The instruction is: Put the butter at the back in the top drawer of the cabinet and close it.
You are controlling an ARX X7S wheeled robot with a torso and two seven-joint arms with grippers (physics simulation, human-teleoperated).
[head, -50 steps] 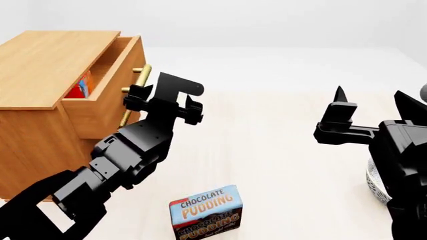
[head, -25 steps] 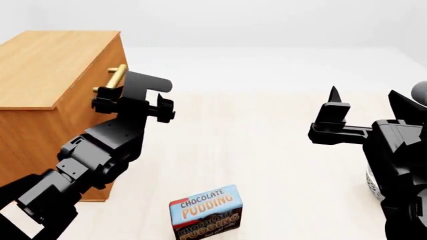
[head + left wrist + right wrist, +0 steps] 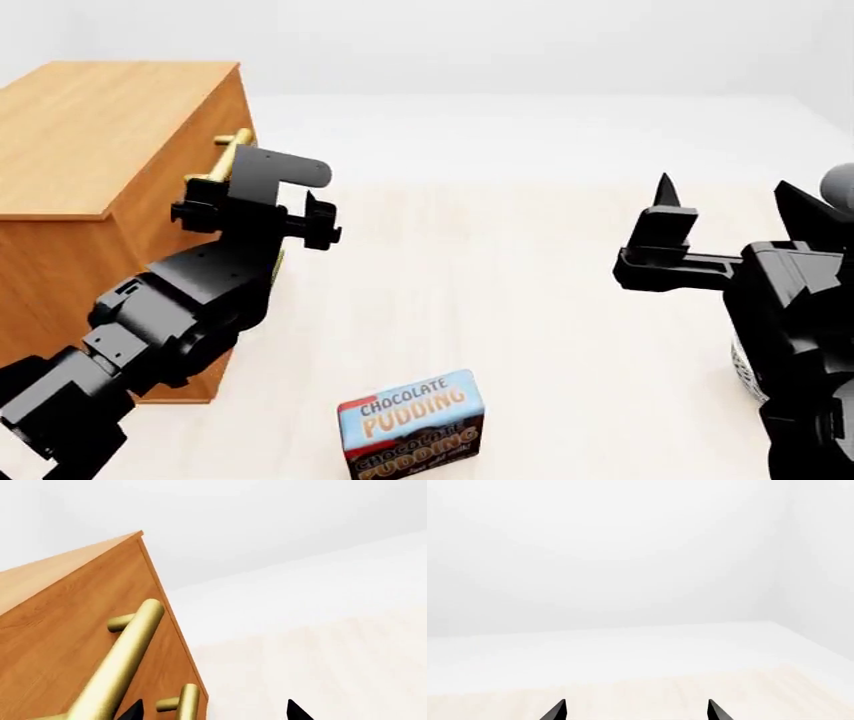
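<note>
1. I see the cabinet [image 3: 107, 150] at the left of my head view with the top drawer [image 3: 80, 645] pushed in flush; no gap shows along its front.
2. The butter is out of sight in every view, so I cannot say where it lies.
3. My left gripper [image 3: 254, 205] sits right at the cabinet's front, up against the brass handle [image 3: 123, 655] of the top drawer. On the left wrist view its two dark fingertips [image 3: 133, 711] stand spread apart, one just beside the handle, the other over bare floor, gripping nothing.
4. My right gripper [image 3: 721, 225] hangs over the pale floor [image 3: 534, 300], well apart from the cabinet, its fingers spread wide and empty; the right wrist view shows both tips parted.
5. A chocolate pudding box [image 3: 411, 425] stands on the floor near me, between the arms.
</note>
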